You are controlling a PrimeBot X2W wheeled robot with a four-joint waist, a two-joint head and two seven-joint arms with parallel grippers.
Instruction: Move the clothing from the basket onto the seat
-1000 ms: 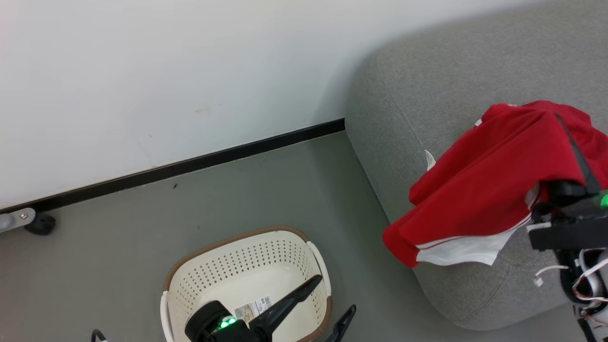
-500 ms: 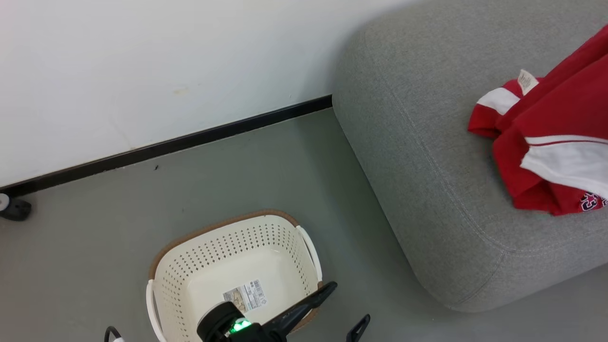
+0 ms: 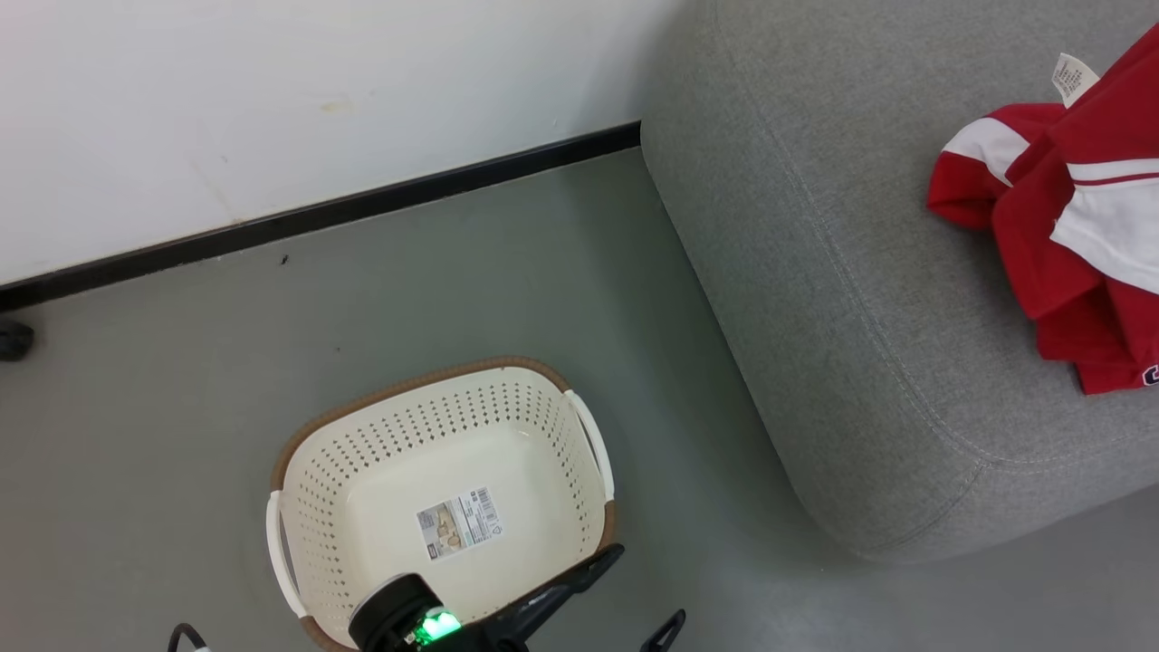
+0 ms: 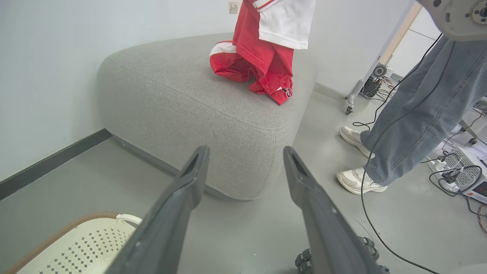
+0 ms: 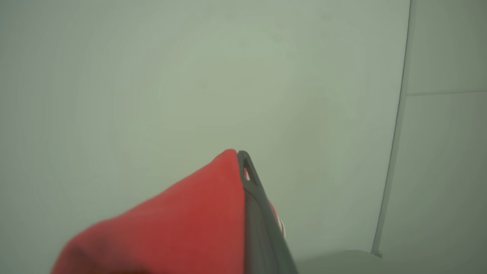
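The cream basket (image 3: 362, 480) stands on the floor with only a label sticker (image 3: 459, 523) on its bottom; its rim also shows in the left wrist view (image 4: 68, 232). My left gripper (image 3: 645, 589) hangs open beside the basket's near right rim, nothing between its fingers (image 4: 179, 198). The red and white clothing (image 3: 1068, 235) rests on the grey seat (image 3: 842, 272). In the left wrist view the clothing (image 4: 262, 57) hangs down from above onto the seat (image 4: 182, 95). My right gripper (image 5: 241, 154) is shut on the clothing (image 5: 182, 220), in front of a pale wall.
A white wall with a black skirting (image 3: 317, 217) runs behind the basket and seat. A person in jeans and white shoes (image 4: 357, 179) stands on the floor to the right of the seat, among cables (image 4: 384, 236) and equipment (image 4: 468, 179).
The head camera has shifted. The right gripper, a second ago under the clothing at the seat's front edge, has left the head view. The clothing now lies further in on the seat.
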